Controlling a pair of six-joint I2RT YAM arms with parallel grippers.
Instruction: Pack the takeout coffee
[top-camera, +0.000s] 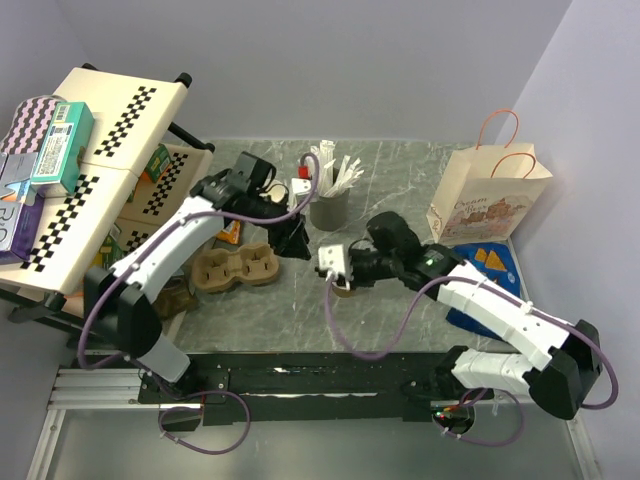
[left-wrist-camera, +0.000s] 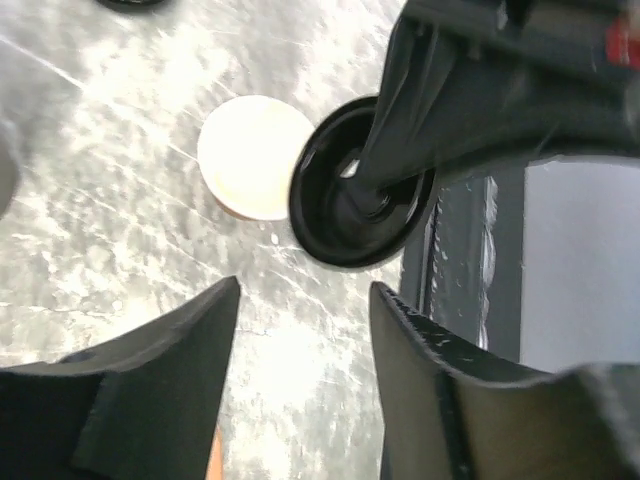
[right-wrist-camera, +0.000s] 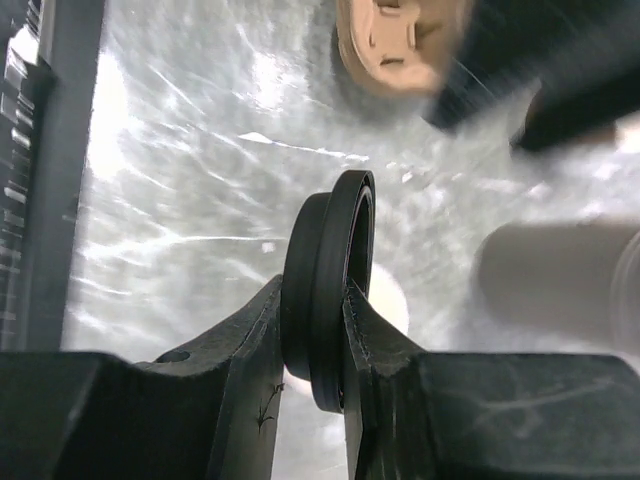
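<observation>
A kraft-paper coffee cup (left-wrist-camera: 252, 155), white inside and open, stands on the marble table; it also shows in the top view (top-camera: 344, 288) and, mostly hidden, in the right wrist view (right-wrist-camera: 388, 300). My right gripper (right-wrist-camera: 312, 290) is shut on a black round lid (right-wrist-camera: 328, 285), held on edge just above and beside the cup. The lid also shows in the left wrist view (left-wrist-camera: 352, 200). My left gripper (left-wrist-camera: 305, 295) is open and empty, hovering left of the cup (top-camera: 292, 240).
A brown moulded cup carrier (top-camera: 237, 268) lies left of centre. A grey cup of white sticks (top-camera: 328, 205) stands behind. A paper bag (top-camera: 487, 195) and a blue packet (top-camera: 490, 260) are at the right. A checkered shelf (top-camera: 100, 170) fills the left.
</observation>
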